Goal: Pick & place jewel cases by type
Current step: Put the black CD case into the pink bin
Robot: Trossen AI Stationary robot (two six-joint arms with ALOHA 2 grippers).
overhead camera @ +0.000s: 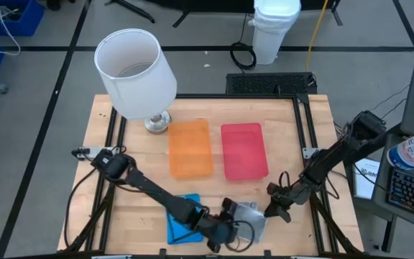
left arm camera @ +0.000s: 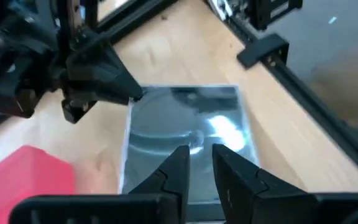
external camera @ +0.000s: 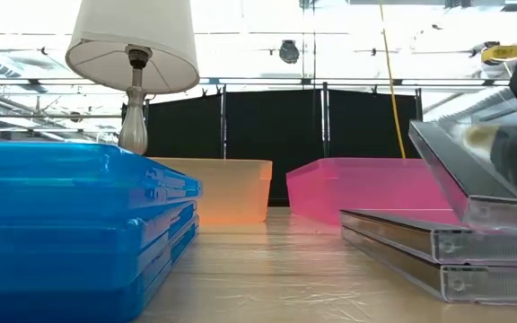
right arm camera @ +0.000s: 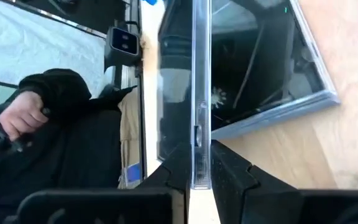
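The clear jewel case point(right arm camera: 201, 93) pinched in my right gripper point(right arm camera: 199, 163) is glossy, see-through plastic. The blue jewel cases point(external camera: 70, 224) look translucent and shiny, and the table point(external camera: 276, 278) is smooth, pale wood.

The high view looks straight down from well above, taking in the whole wooden surface point(overhead camera: 142, 173), with the lamp point(overhead camera: 136, 72) at upper left and the orange tray point(overhead camera: 190, 147) and red tray point(overhead camera: 244, 150) at centre. The low view sits at surface height, very near the stacked blue jewel cases point(external camera: 70, 224) at lower left, facing level toward the same lamp and both trays. The left wrist view looks forward and down past its own pincer point(left arm camera: 199, 155) onto a clear jewel case point(left arm camera: 188, 130). The right wrist view looks past its pincer point(right arm camera: 197, 163), close along a clear case's edge point(right arm camera: 201, 93), toward a person point(right arm camera: 55, 130) beyond.
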